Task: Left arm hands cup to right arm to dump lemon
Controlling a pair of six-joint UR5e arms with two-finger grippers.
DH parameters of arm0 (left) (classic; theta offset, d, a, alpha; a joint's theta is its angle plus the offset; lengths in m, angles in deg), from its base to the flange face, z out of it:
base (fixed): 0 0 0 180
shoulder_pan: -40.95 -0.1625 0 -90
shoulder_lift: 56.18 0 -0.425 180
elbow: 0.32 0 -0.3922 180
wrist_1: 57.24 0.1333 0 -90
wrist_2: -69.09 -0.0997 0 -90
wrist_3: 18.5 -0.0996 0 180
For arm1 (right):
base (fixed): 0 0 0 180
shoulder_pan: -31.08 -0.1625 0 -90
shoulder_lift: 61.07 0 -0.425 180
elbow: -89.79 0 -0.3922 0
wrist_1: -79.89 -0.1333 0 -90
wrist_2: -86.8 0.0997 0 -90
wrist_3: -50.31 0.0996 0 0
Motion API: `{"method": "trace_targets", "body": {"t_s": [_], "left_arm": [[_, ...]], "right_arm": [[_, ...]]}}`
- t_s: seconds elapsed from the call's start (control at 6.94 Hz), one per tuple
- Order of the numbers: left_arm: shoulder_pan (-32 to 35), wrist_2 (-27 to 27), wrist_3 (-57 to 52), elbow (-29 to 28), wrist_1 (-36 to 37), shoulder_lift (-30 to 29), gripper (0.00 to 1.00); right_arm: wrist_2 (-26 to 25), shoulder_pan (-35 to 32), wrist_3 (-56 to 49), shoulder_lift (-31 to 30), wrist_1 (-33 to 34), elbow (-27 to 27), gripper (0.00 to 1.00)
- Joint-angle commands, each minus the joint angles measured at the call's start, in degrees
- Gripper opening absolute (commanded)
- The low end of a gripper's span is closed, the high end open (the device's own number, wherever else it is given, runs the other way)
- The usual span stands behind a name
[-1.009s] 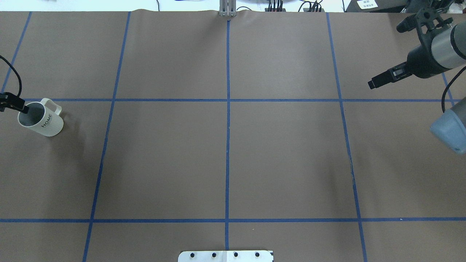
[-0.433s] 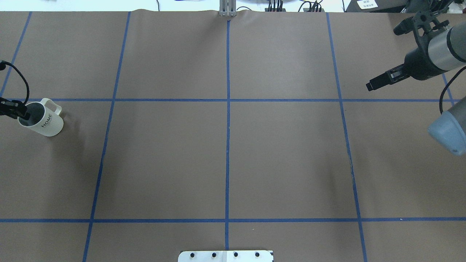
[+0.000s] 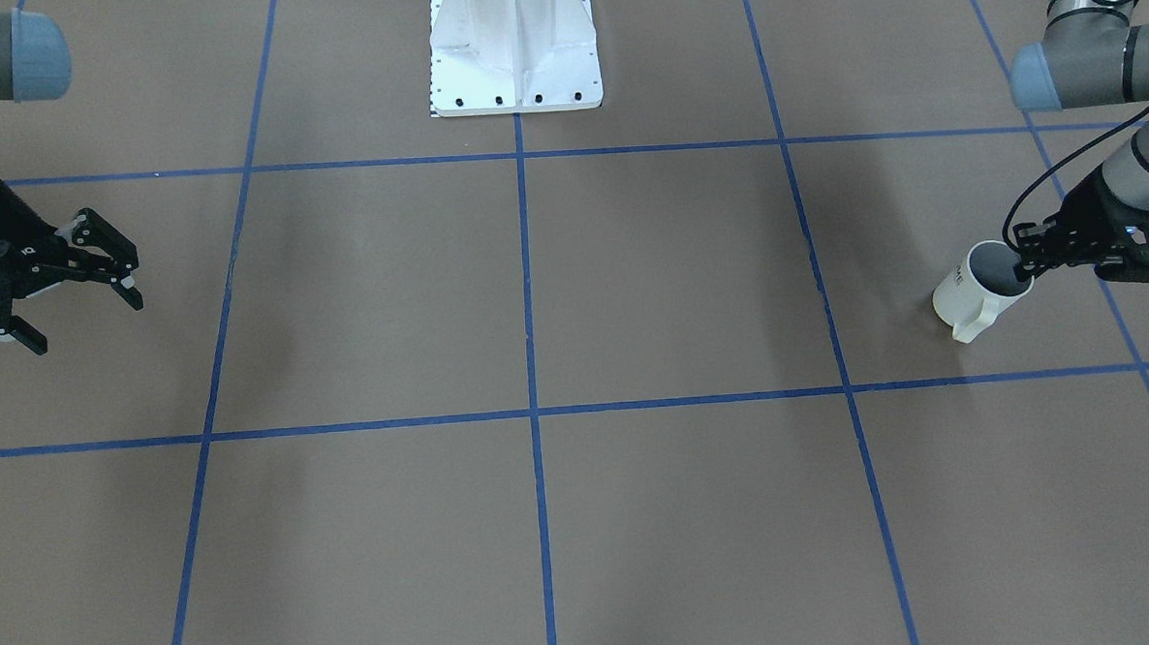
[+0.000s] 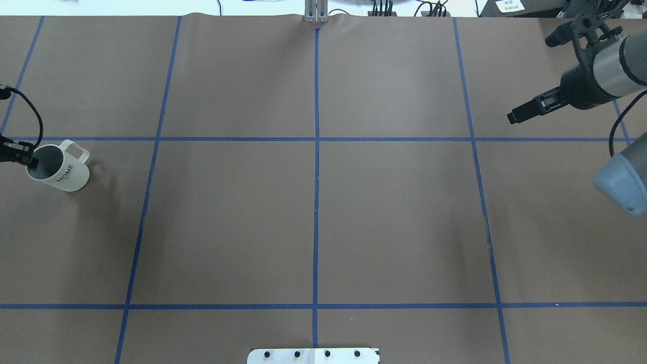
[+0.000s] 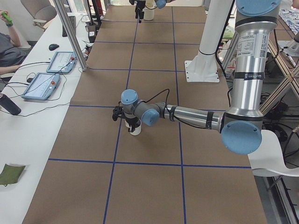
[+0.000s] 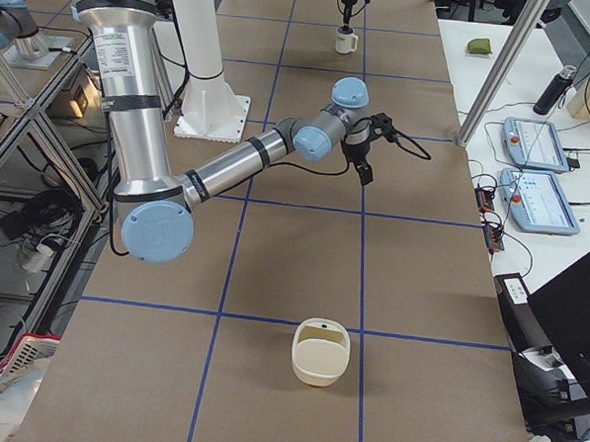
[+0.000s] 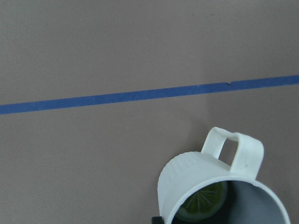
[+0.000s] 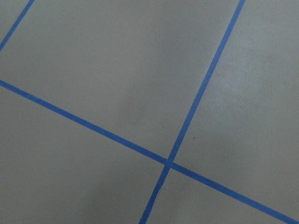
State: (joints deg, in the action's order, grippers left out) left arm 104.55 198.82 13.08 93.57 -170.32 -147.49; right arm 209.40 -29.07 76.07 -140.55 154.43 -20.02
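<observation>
White ceramic "HOME" mug [image 4: 64, 175] upright, near table [image 4: 227, 227] left edge; small green lemon [image 7: 203, 204] inside. Left arm's thin black fingers [image 4: 28, 157] pinching mug rim. Right arm's black ROBOTIQ fingers [image 3: 118, 272] spread, near right edge.

You get even, bright overhead light; views look sharp. Shadows on the brown paper [image 4: 227, 217] are soft and faint, with mild sheen in your right wrist view.
</observation>
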Motion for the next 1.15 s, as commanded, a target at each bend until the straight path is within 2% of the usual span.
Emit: {"method": "trace_targets", "body": {"t_s": [0.0, 0.14, 0.29, 0.43, 0.58, 0.72, 0.87, 1.01], "left_arm": [[0.4, 1.5, 0.2, 2.9, 2.0, 0.1, 0.0], [1.7, 3.7, 0.4, 6.8, 9.1, -0.9, 0.0], [2.4, 3.7, 8.7, 11.3, 17.2, -4.6, 0.0], [2.4, 3.8, 24.6, 12.7, 22.3, -11.3, 0.0], [2.2, 3.9, 35.9, 12.7, 24.1, -17.2, 0.0], [2.0, 6.2, 42.5, 12.4, 25.2, -21.3, 0.0], [1.7, 10.4, 48.8, 11.5, 25.2, -25.2, 0.0], [-0.4, 11.7, 56.2, 11.1, 24.7, -29.1, 0.0]], "right_arm": [[-2.1, 0.1, -0.1, 0.2, -6.0, 1.9, 0.98], [-2.5, 0.2, -0.1, 1.4, -9.3, 3.1, 0.98], [-4.2, 0.7, 0.0, 5.3, -11.8, 5.8, 0.96], [-7.9, 2.8, 0.4, 8.7, -11.7, 6.6, 0.98], [-9.0, 4.4, 0.3, 12.2, -11.8, 7.1, 0.99], [-13.5, 5.9, 0.3, 14.2, -11.9, 7.0, 0.99], [-24.9, 12.0, -0.1, 14.4, -15.5, 7.2, 0.99], [-35.6, 17.6, 0.1, 14.6, -23.5, 9.4, 0.99]]}}
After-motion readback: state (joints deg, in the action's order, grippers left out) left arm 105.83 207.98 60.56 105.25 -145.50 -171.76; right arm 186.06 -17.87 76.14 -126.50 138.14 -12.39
